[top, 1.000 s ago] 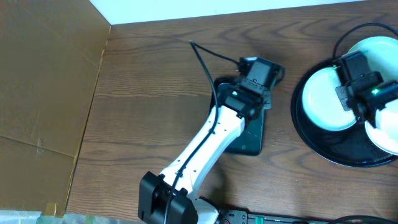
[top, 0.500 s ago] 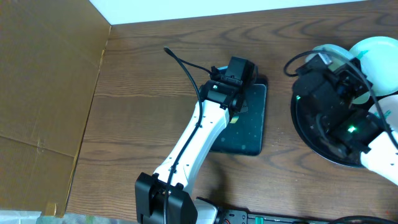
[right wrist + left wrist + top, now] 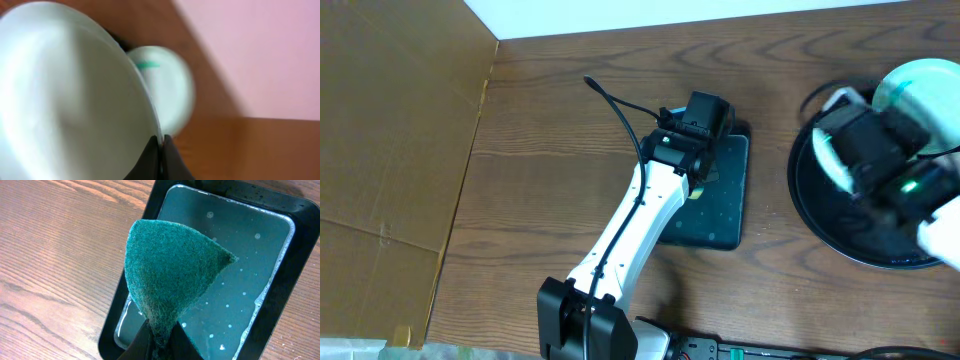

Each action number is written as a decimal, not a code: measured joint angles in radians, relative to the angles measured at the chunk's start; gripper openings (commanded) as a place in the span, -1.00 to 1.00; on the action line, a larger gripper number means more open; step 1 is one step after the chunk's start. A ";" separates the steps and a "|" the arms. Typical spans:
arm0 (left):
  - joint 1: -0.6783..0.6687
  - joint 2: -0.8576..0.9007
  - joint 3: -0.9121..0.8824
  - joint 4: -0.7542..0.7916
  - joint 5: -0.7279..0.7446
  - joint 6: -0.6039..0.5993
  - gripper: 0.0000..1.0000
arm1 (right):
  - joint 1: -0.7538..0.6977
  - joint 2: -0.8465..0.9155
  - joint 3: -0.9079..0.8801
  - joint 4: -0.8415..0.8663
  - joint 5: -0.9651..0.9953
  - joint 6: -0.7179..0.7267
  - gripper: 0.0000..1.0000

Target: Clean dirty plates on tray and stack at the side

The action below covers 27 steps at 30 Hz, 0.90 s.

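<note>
My left gripper (image 3: 159, 339) is shut on a green sponge (image 3: 170, 275), which hangs above the soapy water of a small rectangular black tray (image 3: 301, 255). In the right wrist view my right gripper (image 3: 161, 142) is shut on the rim of a white dirty plate (image 3: 65, 100), held tilted up off the surface. Behind it lies a second plate (image 3: 167, 85) with a teal smear. From overhead the right arm (image 3: 880, 150) is blurred over the round black tray (image 3: 803, 195), and one plate (image 3: 920, 80) lies at the tray's far side.
The rectangular tray (image 3: 720, 215) sits mid-table, under the left arm (image 3: 640, 220), which reaches up from the front edge. A large brown cardboard sheet (image 3: 390, 150) covers the left side. Bare wood lies between the two trays.
The left gripper shifted a little left with the sponge, then held still. The right gripper, down among the plates a second ago, has tipped one plate up off the round tray.
</note>
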 measured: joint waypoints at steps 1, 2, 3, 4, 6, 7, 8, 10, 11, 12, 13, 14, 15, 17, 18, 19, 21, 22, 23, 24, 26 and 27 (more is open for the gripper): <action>0.000 0.000 0.000 0.000 0.000 0.000 -0.85 | -0.043 0.000 0.000 0.005 -0.071 0.042 -0.98; 0.000 0.000 0.000 0.000 0.000 0.000 -0.86 | -0.091 0.000 0.000 0.014 -0.140 0.087 -0.98; 0.000 0.000 0.000 0.000 0.000 0.000 -0.86 | -0.136 0.000 0.000 0.024 -0.200 0.128 -0.97; 0.000 0.000 0.000 0.000 0.000 0.000 -0.85 | -0.188 0.000 0.000 0.031 -0.264 0.171 -0.97; 0.000 0.000 0.000 0.000 0.000 0.000 -0.86 | -0.280 0.000 0.000 0.032 -0.346 0.237 -0.97; 0.000 0.000 0.000 0.000 0.000 0.000 -0.86 | -0.329 0.000 0.000 0.030 -0.382 0.266 -0.97; 0.000 0.000 0.000 0.000 0.000 0.000 -0.86 | -0.387 0.000 0.000 0.026 -0.420 0.298 -0.97; 0.000 0.000 0.000 0.000 0.000 -0.001 -0.86 | -0.499 0.000 0.000 0.026 -0.481 0.347 -0.97; 0.000 0.000 0.000 0.000 0.000 -0.004 -0.86 | -0.555 0.000 0.000 0.028 -0.513 0.368 -0.97; 0.000 0.000 0.000 0.000 0.000 -0.010 -0.86 | -0.611 0.000 0.000 0.031 -0.540 0.387 -0.97; 0.000 0.000 0.000 0.000 0.000 -0.019 -0.86 | -0.669 0.000 0.000 0.034 -0.570 0.408 -0.97; 0.000 0.000 0.000 0.000 0.000 -0.023 -0.86 | -0.715 0.002 0.000 0.039 -0.594 0.425 -0.97; 0.000 0.000 0.000 0.000 0.000 -0.026 -0.85 | -0.772 0.006 0.000 0.046 -0.627 0.450 -0.97; 0.000 0.000 0.000 0.000 0.000 -0.034 -0.85 | -0.866 0.026 0.000 0.060 -0.681 0.500 -0.97; 0.000 0.000 0.000 0.000 0.000 -0.039 -0.86 | -0.915 0.045 0.000 0.070 -0.709 0.535 -0.97; 0.000 0.000 0.000 0.000 0.000 -0.042 -0.86 | -0.955 0.066 0.000 0.079 -0.731 0.566 -0.97; 0.000 0.000 0.000 0.000 0.000 -0.045 -0.86 | -1.029 0.121 0.000 0.105 -0.770 0.633 -0.98; 0.000 0.000 0.000 0.000 0.000 -0.045 -0.86 | -1.067 0.154 0.000 0.123 -0.791 0.667 -0.97; 0.000 0.000 0.000 0.000 0.000 -0.045 -0.86 | -1.098 0.185 0.000 0.140 -0.809 0.694 -0.97; 0.000 0.000 0.000 0.000 0.000 -0.045 -0.86 | -1.125 0.214 0.000 0.158 -0.826 0.721 -0.97; 0.000 0.000 0.000 0.000 0.000 -0.045 -0.86 | -1.173 0.265 0.000 0.192 -0.856 0.771 -0.97; 0.000 0.000 0.000 0.000 0.000 -0.045 -0.86 | -1.196 0.290 0.000 0.210 -0.869 0.796 -0.97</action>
